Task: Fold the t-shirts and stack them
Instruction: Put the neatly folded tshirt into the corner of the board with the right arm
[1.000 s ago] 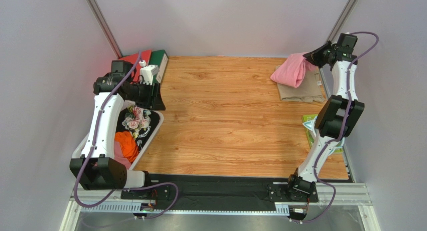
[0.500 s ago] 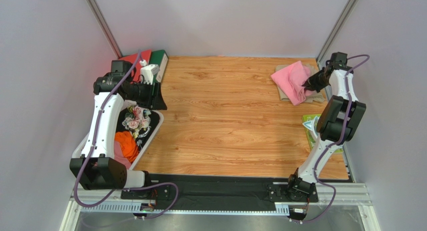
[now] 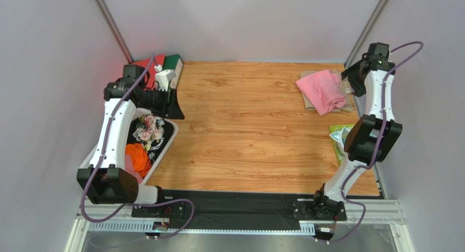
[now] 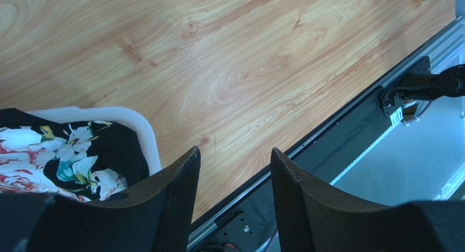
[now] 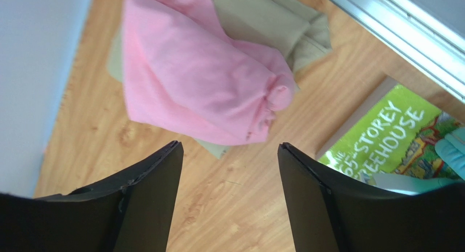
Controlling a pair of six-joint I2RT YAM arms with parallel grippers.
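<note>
The pink t-shirt [image 3: 326, 91] lies bunched and loosely folded on top of the flat khaki t-shirt [image 3: 311, 103] at the table's far right. From the right wrist, the pink t-shirt [image 5: 202, 88] covers most of the khaki t-shirt [image 5: 273, 23]. My right gripper [image 3: 352, 79] hovers just right of and above the pile. It is open, and the right gripper [image 5: 229, 145] has only bare wood between its fingers. My left gripper [image 3: 168, 101] hangs open and empty at the far left over the bin's corner, with only the table edge between the fingers of the left gripper [image 4: 234, 151].
A white bin [image 3: 164, 148] on the left holds a black floral cloth [image 3: 148, 129] and an orange cloth [image 3: 139, 156]. Red and green books [image 3: 164, 61] stand at the back left. A green book [image 3: 339, 140] lies on the right, near the shirts.
My right gripper carried the pink t-shirt down onto the khaki one, opened and let it go, then rose back toward the right wall. The left arm barely shifted.
</note>
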